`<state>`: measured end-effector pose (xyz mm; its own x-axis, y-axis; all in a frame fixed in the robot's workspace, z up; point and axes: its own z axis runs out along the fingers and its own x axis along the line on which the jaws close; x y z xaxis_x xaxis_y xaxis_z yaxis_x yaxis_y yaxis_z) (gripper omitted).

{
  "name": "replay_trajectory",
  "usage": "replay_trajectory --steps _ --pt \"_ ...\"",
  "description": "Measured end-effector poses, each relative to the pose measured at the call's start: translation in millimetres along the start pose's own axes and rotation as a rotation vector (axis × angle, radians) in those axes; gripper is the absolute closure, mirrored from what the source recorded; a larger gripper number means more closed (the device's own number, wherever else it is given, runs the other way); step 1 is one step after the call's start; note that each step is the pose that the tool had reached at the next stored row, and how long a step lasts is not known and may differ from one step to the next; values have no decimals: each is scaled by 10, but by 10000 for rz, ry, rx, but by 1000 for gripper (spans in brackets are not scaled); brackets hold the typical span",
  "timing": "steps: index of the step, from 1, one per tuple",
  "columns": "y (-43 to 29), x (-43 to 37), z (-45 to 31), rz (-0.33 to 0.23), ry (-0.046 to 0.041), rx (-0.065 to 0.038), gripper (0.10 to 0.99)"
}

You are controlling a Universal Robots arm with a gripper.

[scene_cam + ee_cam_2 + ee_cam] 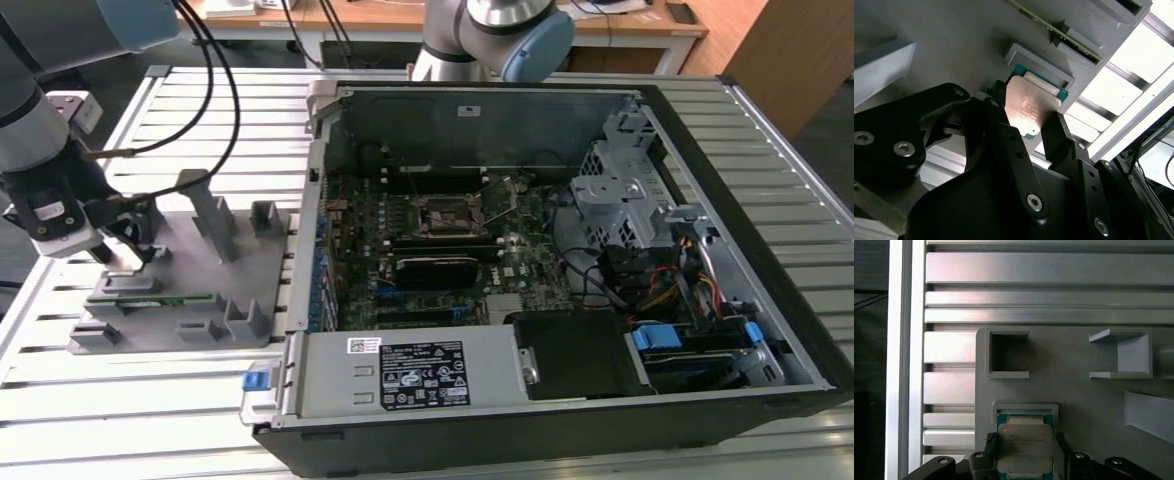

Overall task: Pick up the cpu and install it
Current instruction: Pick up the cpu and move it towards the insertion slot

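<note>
Exterior view's left: arm's gripper [127, 262] low over grey plastic fixture block [200, 310]. Both wrist views: silvery flat square cpu [1025, 445] [1029, 107] lying in fixture pocket, claw open, black fingers [990, 442] against its two opposite edges. Exterior view's right: open black computer case [694, 130], square black-framed motherboard socket [447, 212] inside.

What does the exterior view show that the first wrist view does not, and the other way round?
Exterior view: the open computer case with its black-framed socket. First wrist view: the chip, metal top up, lying in its pocket. Both: the grey fixture block on the slatted table, with the claw down at it.
</note>
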<state>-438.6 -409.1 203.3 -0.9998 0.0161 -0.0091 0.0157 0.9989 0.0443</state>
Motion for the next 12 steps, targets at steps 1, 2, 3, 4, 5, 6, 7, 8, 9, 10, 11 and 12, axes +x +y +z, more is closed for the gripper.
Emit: replay_trajectory --steps 1,2,3,4,5,6,7,8,9,10,11,12 --pt "0 0 -3 0 0 0 561" --pt "0 0 -9 0 0 0 561" --pt "0 0 -11 0 -1 0 561" --pt "1 0 -15 0 1 1 561" --pt "1 0 -18 0 1 1 561" --pt "1 0 -20 0 1 1 561" --pt "1 0 -26 0 1 1 561" --pt "2 0 -34 0 1 1 561" --pt "2 0 -36 0 1 1 561" --pt "2 0 -38 0 1 1 561" --pt "2 0 -40 0 2 2 561" --pt "2 0 -41 0 1 1 561"
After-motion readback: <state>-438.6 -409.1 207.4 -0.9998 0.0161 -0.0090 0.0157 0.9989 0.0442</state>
